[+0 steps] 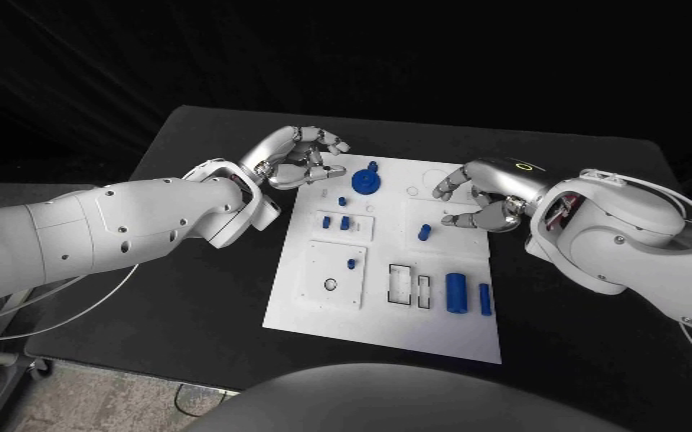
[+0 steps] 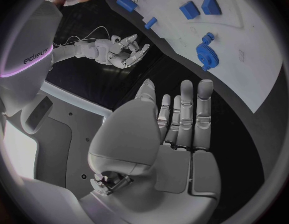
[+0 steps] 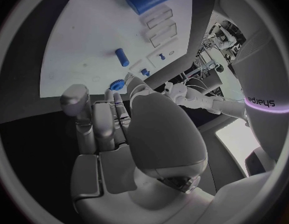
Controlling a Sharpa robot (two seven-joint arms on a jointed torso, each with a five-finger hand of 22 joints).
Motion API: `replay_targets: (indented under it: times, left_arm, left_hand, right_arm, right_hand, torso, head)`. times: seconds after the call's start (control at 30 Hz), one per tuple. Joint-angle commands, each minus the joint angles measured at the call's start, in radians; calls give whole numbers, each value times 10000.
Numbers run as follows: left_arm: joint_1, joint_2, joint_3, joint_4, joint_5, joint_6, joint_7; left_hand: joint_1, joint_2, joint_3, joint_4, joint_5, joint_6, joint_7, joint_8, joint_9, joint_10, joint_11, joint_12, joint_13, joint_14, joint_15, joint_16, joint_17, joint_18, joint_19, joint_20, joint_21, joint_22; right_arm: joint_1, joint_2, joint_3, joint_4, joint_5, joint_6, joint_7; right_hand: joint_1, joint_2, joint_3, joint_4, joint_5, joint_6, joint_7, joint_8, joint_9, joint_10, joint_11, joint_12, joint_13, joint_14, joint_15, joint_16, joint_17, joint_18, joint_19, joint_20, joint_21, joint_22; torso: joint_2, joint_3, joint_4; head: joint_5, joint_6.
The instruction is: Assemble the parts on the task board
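Head view: toothed blue gear [image 1: 366,182] on smooth white task board [image 1: 325,327].

A black table [image 1: 202,142] takes up the middle of the head view, its matte top running out on every side past what lies on it. Beyond its far edge hangs a dark backdrop [image 1: 346,22], perhaps a curtain, though the folds are too dim to be sure. At the near left corner a strip of grey floor [image 1: 108,397] shows beside the table, and thin pale cables [image 1: 43,297] trail across the left side down toward that floor.
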Motion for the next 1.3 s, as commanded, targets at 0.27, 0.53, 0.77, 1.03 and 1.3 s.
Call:
replay_targets:
  times: [0.27, 0.53, 0.77, 1.03, 1.3]
  left_arm:
    - [-64, 42, 5, -29, 158, 111, 123]
    - [-73, 62, 5, -38, 167, 149, 129]
    - [-75, 64, 5, -42, 169, 178, 118]
    - [-83, 100, 5, -81, 169, 226, 102]
    - [-156, 163, 5, -158, 170, 264, 115]
  left_hand:
    - [182, 10, -61, -1, 162, 12, 54, 74, -47, -25, 1, 78, -46, 6, 3, 43, -22, 190, 84, -22, -37, 562]
    - [235, 29, -70, 1, 236, 8, 60, 89, -71, -26, 4, 88, -71, 3, 3, 48, -30, 190, 88, -24, -57, 569]
    - [253, 36, -73, 2, 261, 5, 58, 93, -81, -24, 10, 92, -80, 1, 4, 50, -33, 190, 91, -25, -61, 571]
    - [279, 48, -76, 3, 298, 1, 52, 99, -94, -17, 22, 100, -92, -2, 7, 52, -37, 190, 88, -24, -78, 572]
    - [308, 63, -80, 5, 337, -3, 51, 107, -110, 0, 34, 111, -107, -5, 11, 55, -42, 187, 97, -23, -80, 578]
  right_arm:
    - [-448, 290, -4, -449, -1034, 720, -236]
    - [-779, 688, -4, -842, -1152, 518, 15]
    - [-937, 973, -4, -1016, -1157, 225, 268]
    - [-981, 1124, -4, -1108, -1129, 5, 427]
    - [-987, 1167, -3, -1149, -1127, -228, 502]
  right_hand:
    - [-159, -92, -143, 28, -299, -105, 45, -78, -165, -129, 101, -226, -347, 55, 95, 77, -33, -120, 63, 64, 81, 1038]
    - [54, 31, -43, -179, 260, -94, 109, -22, -338, 361, 111, -185, -608, 40, 123, 88, -81, -108, 57, 110, 85, 1037]
    - [62, 98, 80, -271, 519, 232, 73, 102, -364, 1088, 3, -9, -693, 69, 41, 138, -49, -111, 87, 57, 181, 1057]
    - [63, 112, 287, -278, 634, 383, 68, 133, -388, 1646, -57, 22, -769, 103, -17, 176, -20, -129, 127, 0, 291, 1079]
    - [223, 136, 639, -362, 821, 924, -115, 388, -243, 2228, -222, 3, -840, 163, -154, 239, 63, -144, 181, -106, 446, 1111]
  torso:
    - [11, -23, 0]
    - [13, -20, 17]
    - [13, -18, 13]
    - [15, -25, 8]
    - [14, -27, 5]
  head:
    - [-67, 0]
    - [-77, 0]
    - [-45, 0]
    - [-19, 0]
    - [-32, 0]
